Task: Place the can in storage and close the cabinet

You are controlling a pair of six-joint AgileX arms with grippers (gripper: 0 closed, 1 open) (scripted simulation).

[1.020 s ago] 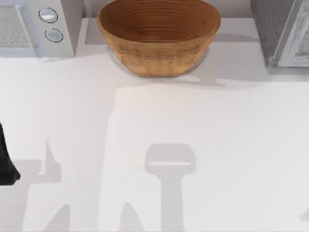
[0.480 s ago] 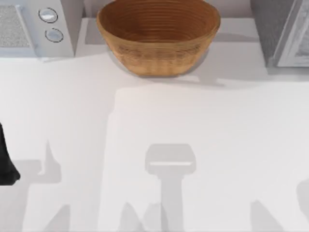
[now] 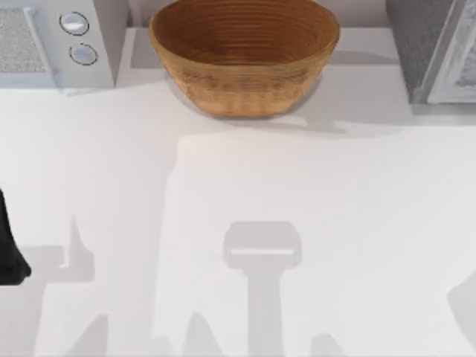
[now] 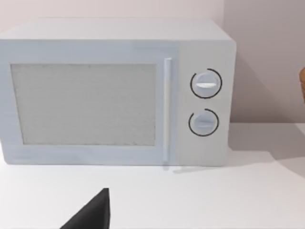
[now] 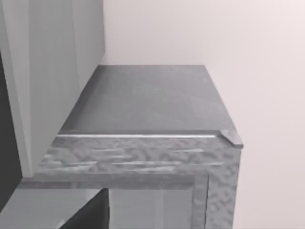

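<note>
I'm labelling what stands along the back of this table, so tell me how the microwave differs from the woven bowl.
The microwave is a pale boxy appliance with flat faces; the woven bowl is round, brown and ribbed. The microwave is closed, its door shut beside two round dials; the bowl is open-topped and looks empty. The microwave stands at the table's back left, the bowl at back centre. Both rest upright on the white table.

Rendered kitchen setting: white desk (image 3: pixel 335 223) carrying a microwave (image 4: pixel 114 90) with two dials, a woven bowl (image 3: pixel 244 56), and a grey cabinet (image 5: pixel 152 109) against a plain wall.
</note>
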